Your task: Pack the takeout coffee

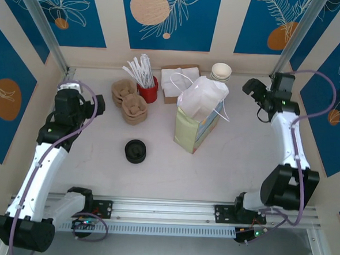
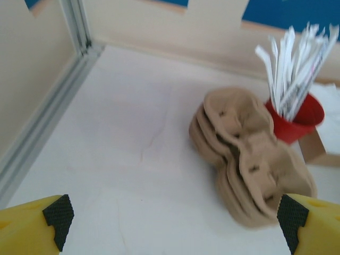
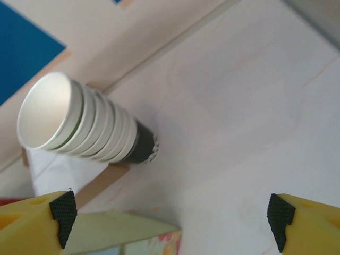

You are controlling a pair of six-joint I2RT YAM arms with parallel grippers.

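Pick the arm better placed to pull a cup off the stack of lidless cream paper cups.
Probably right: the open right gripper faces the stack of cream paper cups nearby; the left gripper points at the brown pulp cup carriers.

Ahead of the left gripper [image 2: 175, 219] the white tabletop [image 2: 133, 159], faintly cracked, reaches a cream wall [image 2: 175, 26]. Off to that gripper's left an aluminium rail [image 2: 48, 122] lines the table's edge. Ahead of the right gripper [image 3: 171, 213] the pale top meets the foot of the wall, with a blue panel [image 3: 26, 53] up to its left. All round, the walls carry blue panels [image 1: 165, 23] with orange discs [image 1: 149, 6] and white leaf drawings [image 1: 183, 1]. Slanting metal posts [image 1: 43, 27] stand at the far corners. The light is soft and even.
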